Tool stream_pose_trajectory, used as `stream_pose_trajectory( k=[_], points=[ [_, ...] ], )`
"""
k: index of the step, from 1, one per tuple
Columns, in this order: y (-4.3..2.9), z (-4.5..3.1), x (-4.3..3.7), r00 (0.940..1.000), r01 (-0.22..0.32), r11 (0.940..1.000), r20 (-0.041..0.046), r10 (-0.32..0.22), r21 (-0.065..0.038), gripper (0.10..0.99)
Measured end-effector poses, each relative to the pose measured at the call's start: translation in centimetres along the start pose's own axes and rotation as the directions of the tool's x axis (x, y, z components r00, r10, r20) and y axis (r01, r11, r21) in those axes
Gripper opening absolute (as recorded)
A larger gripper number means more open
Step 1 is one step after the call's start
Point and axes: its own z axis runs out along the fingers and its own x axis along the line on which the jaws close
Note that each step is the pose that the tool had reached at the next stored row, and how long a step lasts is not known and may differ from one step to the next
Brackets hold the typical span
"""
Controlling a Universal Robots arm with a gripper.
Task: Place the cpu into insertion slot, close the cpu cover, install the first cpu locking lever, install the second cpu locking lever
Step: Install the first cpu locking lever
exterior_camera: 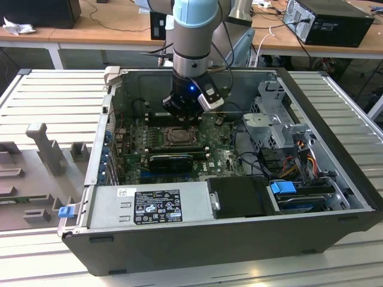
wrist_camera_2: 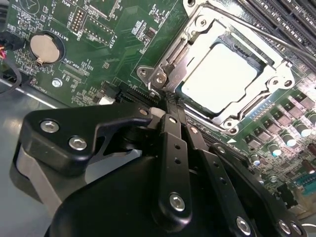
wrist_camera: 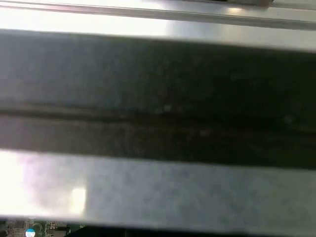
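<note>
The cpu lies seated in the slot with the cover down over it, so lever work seems in hand, needing a precise hook and press; the gripper, fingers pressed together, hovers beside the socket's corner.

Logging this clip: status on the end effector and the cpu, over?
End effector low over the motherboard, beside the insertion slot. Cpu seated, cpu cover down around it. Nothing in the way.
</note>
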Motion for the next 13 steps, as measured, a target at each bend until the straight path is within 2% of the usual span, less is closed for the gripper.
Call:
stream_pose_trajectory(
  k=[3,8,9,13],
  points=[
    [0.03,0.09,0.00,1.0000,0.000,1.0000,-0.0006,0.000,0.003,0.106],
    [0.16,0.00,-0.02,1.0000,0.000,1.0000,0.0002,0.000,0.001,0.106],
    [0.19,-0.17,-0.03,1.0000,0.000,1.0000,0.0004,0.000,0.001,0.106],
    [0.33,-1.97,-0.03,1.0000,0.000,1.0000,-0.0005,0.000,0.007,0.106]
  ],
)
